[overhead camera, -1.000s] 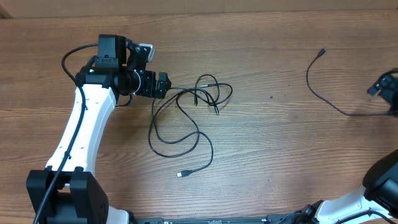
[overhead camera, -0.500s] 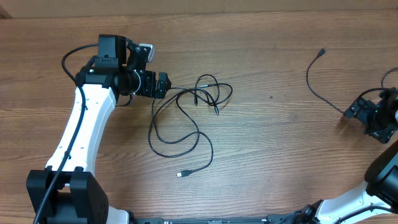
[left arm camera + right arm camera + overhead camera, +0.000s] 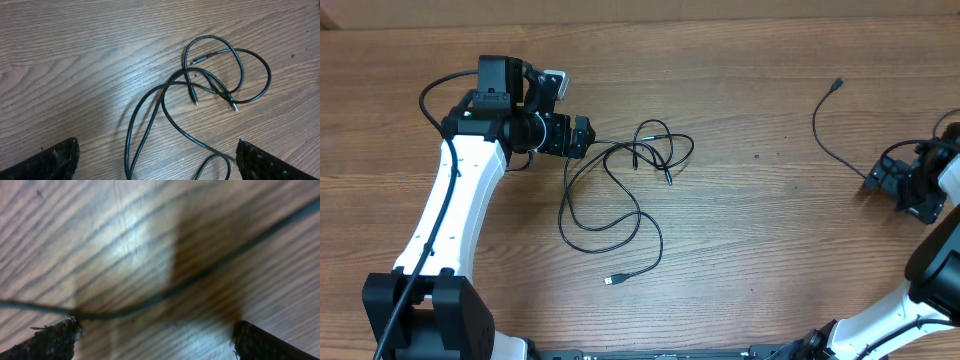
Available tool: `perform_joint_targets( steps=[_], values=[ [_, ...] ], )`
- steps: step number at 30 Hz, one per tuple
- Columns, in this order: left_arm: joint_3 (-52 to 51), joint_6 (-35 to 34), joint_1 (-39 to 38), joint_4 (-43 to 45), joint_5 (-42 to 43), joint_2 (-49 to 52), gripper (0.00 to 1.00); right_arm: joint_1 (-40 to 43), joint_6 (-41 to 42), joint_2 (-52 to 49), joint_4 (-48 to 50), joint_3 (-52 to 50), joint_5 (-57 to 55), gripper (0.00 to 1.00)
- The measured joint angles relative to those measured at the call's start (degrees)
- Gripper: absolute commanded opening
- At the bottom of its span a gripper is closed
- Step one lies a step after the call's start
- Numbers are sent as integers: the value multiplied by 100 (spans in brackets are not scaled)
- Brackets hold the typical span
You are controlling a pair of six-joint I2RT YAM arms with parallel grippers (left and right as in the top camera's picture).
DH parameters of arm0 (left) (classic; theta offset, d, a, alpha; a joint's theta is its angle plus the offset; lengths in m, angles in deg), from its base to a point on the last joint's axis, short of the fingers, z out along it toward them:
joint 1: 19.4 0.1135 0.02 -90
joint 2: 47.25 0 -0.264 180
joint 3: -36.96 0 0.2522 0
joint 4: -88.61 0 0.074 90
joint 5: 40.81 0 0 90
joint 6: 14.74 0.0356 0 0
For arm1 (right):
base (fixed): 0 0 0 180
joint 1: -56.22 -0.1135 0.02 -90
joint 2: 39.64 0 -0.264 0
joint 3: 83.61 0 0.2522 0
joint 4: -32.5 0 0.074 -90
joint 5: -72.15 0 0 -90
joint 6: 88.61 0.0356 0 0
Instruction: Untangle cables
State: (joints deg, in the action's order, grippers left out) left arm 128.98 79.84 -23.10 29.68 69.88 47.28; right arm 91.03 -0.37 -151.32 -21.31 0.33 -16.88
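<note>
The tangled black cables (image 3: 638, 207) lie in loose loops mid-table, with a plug end (image 3: 613, 281) toward the front. My left gripper (image 3: 584, 137) is open at the tangle's left edge. In the left wrist view its fingers (image 3: 55, 160) are wide apart and cable strands (image 3: 128, 145) run between them on the wood. A separate black cable (image 3: 817, 138) curves at the right, its plug (image 3: 838, 84) at the far end. My right gripper (image 3: 875, 180) is open at that cable's middle. The right wrist view shows the blurred cable (image 3: 190, 282) just beyond the spread fingertips (image 3: 50, 342).
The wooden table (image 3: 750, 250) carries only the cables. The left arm's white links (image 3: 450, 210) cross the left side, and the right arm's base (image 3: 930, 300) stands at the lower right corner.
My right gripper has moved left from the table's right edge to the middle of the separate cable. The left arm and the tangle have not moved.
</note>
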Motion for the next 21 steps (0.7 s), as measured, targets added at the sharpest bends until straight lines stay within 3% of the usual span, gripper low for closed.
perform_joint_targets(
  steps=[21],
  values=[
    [0,0,0,2,2,0,100,-238,72,-529,1880,162,-455,100]
  ],
)
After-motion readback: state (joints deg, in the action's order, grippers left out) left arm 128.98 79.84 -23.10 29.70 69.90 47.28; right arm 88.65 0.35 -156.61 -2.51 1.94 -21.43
